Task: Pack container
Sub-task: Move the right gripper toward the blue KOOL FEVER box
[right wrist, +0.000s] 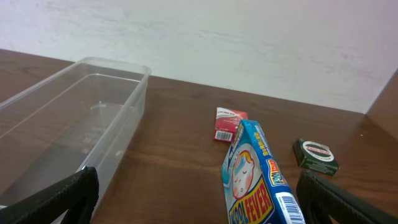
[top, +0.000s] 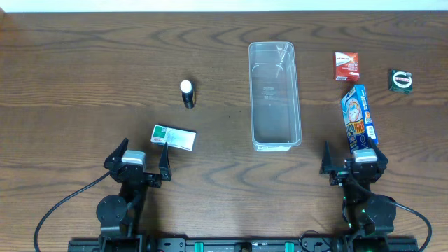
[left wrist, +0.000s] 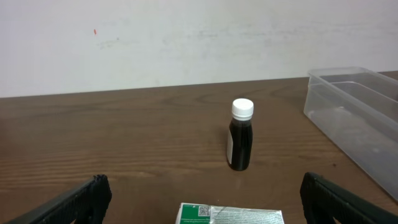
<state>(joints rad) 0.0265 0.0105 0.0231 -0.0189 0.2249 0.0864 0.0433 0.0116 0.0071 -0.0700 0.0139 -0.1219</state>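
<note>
Left gripper (top: 145,145) sits at the near edge, fingers spread wide, holding nothing. Just ahead of it lies a flat white-and-green packet (top: 173,137), and further back stands a small dark bottle (top: 187,94) with a white cap, upright. The clear container (top: 251,98) is mid-table, long axis running straight away from the robot, short end facing it. To its right: a red box (top: 346,66), print too small to read, a blue box (top: 359,119) reading "FEVER", and a small dark green box (top: 400,80). The blue box's near end lies below the right gripper's (right wrist: 196,186) wide-open fingers.
</note>
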